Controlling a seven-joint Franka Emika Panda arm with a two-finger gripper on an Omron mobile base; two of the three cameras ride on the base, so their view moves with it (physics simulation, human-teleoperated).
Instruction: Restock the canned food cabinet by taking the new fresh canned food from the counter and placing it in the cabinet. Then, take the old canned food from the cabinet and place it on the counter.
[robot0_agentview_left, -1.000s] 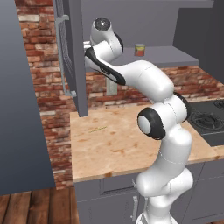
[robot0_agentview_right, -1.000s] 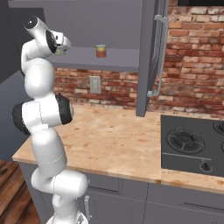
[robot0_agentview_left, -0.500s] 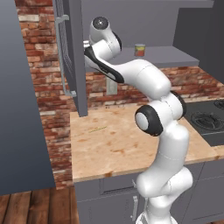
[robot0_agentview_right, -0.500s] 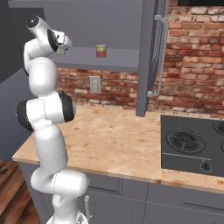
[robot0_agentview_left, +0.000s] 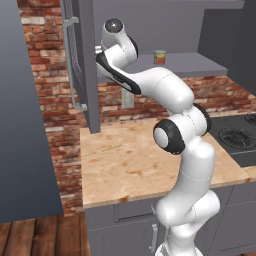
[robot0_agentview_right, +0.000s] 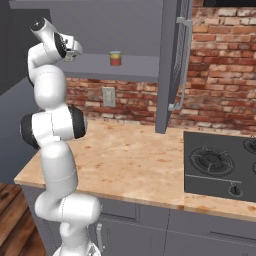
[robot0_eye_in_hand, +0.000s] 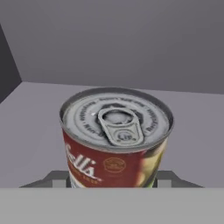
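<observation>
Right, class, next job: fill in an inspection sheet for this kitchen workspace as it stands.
Surface: tan wood-grain counter, with a hob set into it.
Job's things: red-labelled can upright on the cabinet shelf, ahead of the tool's tips.
Clutter: nothing seen.
Grippers: tool raised to shelf height, tips open, still short of the red-labelled can.
Cables: nothing seen.
Surroundings: cabinet door open, brick wall, wall socket.
</observation>
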